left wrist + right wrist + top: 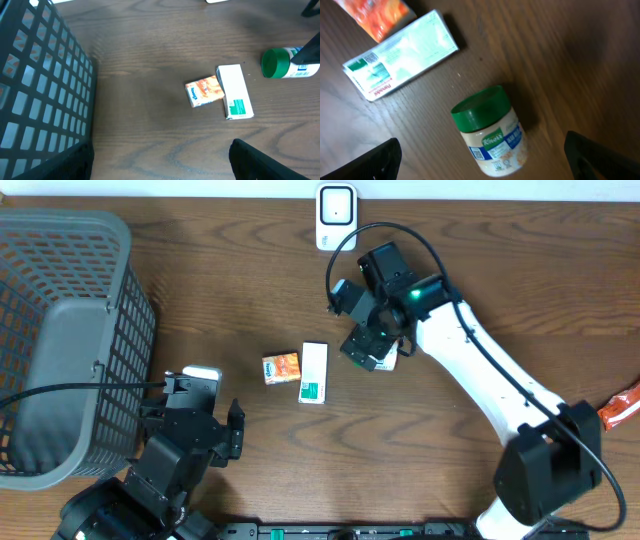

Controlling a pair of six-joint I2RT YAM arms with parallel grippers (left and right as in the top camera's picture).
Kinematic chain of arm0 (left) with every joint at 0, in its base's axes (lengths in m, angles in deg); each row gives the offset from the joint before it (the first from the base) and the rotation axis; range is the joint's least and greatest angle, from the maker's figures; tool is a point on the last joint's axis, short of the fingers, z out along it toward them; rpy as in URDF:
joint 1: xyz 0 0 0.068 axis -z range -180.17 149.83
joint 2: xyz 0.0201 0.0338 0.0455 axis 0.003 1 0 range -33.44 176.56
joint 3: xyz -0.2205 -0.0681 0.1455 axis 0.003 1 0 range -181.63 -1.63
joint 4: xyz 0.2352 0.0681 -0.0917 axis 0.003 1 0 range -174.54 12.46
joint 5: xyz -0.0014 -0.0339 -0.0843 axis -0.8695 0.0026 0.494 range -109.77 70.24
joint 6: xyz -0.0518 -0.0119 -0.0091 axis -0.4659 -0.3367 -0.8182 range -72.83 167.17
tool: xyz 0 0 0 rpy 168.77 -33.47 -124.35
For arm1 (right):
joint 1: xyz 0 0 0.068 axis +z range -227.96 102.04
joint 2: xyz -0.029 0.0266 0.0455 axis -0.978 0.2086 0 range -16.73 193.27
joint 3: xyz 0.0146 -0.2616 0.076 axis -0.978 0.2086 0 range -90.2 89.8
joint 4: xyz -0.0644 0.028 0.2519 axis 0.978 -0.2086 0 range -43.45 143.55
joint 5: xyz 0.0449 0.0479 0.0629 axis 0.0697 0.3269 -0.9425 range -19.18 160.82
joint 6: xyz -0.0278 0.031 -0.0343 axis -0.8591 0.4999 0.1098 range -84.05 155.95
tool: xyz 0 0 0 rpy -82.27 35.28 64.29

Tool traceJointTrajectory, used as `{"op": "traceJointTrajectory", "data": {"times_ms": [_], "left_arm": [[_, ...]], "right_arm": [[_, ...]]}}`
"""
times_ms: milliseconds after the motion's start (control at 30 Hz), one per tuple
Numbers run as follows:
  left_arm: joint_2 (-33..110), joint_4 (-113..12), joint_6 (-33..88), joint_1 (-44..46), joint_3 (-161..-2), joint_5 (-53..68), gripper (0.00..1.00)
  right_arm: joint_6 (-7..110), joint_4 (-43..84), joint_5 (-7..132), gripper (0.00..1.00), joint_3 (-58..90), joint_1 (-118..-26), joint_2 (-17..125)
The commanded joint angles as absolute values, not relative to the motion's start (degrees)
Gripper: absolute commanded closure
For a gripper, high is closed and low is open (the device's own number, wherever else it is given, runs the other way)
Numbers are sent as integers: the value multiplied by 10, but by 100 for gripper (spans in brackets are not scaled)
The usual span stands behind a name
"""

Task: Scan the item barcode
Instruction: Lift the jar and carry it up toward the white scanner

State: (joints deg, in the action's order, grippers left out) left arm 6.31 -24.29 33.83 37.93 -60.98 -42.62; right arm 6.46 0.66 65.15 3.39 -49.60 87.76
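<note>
Wide-spread right fingers (600,157), both tips clear of the green-lidded jar (490,132). It lies on its side on the table (570,60) between them, label up. Just beyond: white-and-green box (402,52), touching an orange packet (380,15). Over by the grey basket (45,90), left fingers (272,162) also wide, holding nothing. Scanner (336,215) at the far table edge, well apart from the jar.
</note>
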Motion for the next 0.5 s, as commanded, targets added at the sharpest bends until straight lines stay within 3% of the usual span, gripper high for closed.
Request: {"op": "traceJointTrajectory", "data": {"times_ms": [0, 333, 467], "left_arm": [[63, -241, 335, 381, -608, -434, 15], [63, -241, 335, 381, -608, -434, 15], [63, -241, 335, 381, -608, -434, 15]], "right_arm": [[20, 15, 647, 1, 32, -491, 927], [-10, 35, 652, 1, 32, -491, 1025], [-10, 35, 663, 6, 32, -492, 1030]]}}
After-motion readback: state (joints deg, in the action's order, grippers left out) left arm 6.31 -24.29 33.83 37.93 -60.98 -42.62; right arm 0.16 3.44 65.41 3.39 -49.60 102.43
